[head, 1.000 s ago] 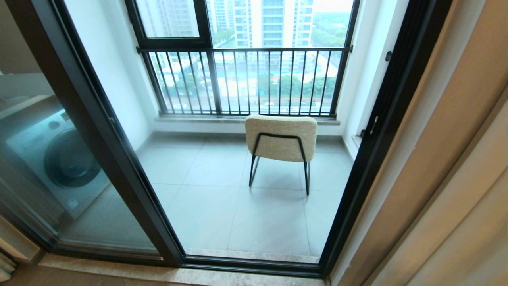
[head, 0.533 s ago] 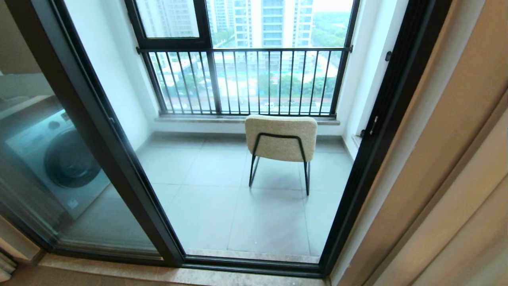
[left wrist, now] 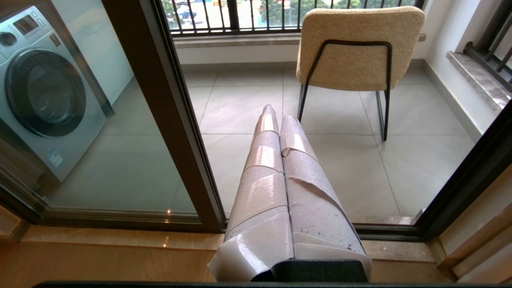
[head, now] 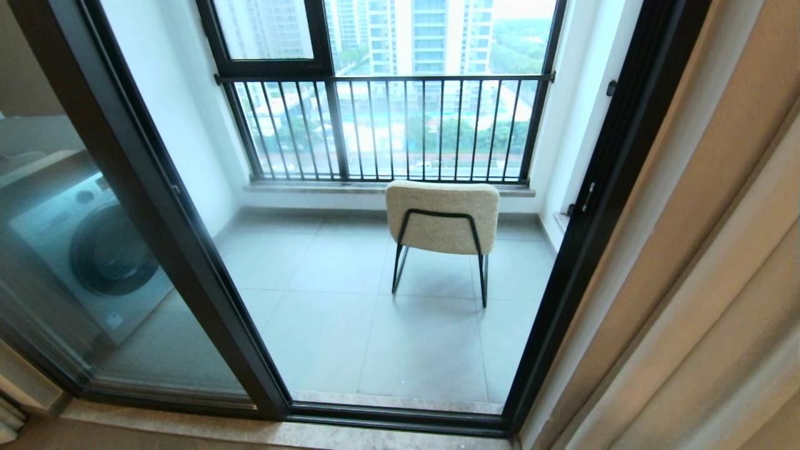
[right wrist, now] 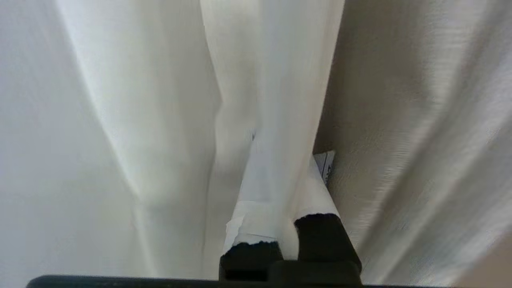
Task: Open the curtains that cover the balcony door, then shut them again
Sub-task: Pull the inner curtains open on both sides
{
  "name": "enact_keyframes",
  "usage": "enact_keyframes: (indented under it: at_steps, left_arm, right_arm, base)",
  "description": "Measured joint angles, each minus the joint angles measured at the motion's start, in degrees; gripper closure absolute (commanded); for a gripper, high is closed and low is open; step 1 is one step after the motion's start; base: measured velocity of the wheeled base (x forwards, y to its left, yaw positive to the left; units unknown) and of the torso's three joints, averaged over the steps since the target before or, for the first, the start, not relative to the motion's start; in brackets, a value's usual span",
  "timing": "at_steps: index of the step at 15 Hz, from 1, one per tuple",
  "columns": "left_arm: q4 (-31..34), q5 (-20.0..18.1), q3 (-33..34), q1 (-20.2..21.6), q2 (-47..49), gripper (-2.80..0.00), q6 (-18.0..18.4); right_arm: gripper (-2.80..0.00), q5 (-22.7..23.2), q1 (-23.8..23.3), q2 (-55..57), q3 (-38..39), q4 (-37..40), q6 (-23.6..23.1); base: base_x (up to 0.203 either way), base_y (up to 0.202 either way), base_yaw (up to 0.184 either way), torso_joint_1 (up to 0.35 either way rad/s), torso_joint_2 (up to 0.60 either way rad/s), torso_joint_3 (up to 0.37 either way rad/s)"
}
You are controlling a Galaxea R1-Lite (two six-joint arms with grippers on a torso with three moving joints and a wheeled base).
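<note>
The curtains (head: 700,262), beige drape and white sheer, hang gathered at the right edge of the balcony door (head: 206,269), whose glass stands uncovered. The right gripper (right wrist: 280,160) is pressed among the white folds, fingers clenched on fabric. The left gripper (left wrist: 278,120), clenched and empty, points toward the chair (left wrist: 356,48) and washing machine (left wrist: 44,92).

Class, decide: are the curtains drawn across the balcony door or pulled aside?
Pulled aside: the curtains bunch at the right, leaving the balcony door glass uncovered, chair visible.
</note>
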Motion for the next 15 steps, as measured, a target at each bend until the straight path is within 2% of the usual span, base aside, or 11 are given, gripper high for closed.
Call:
enact_keyframes:
  at_steps: [4,8,10,15]
  left_arm:
    - [-0.02,0.02,0.00,0.00,0.00,0.00,0.02]
    - [-0.02,0.02,0.00,0.00,0.00,0.00,0.00]
    - [0.00,-0.01,0.00,0.00,0.00,0.00,0.00]
    - [0.00,0.00,0.00,0.00,0.00,0.00,0.03]
  right_arm:
    - [0.00,6.86,6.81,-7.82,6.10,1.04,1.72]
    - [0.00,7.12,13.04,-11.91,11.32,-0.44,0.84]
    - [0.00,6.90,13.92,-11.77,11.79,-1.05,0.16]
    - [0.00,6.79,14.19,-8.63,14.13,-8.31,0.31]
  base:
    - [0.000,0.000,0.000,0.000,0.00,0.000]
    - [0.000,0.000,0.000,0.000,0.00,0.000]
    - [0.000,0.000,0.000,0.000,0.00,0.000]
    - [0.000,0.000,0.000,0.000,0.00,0.000]
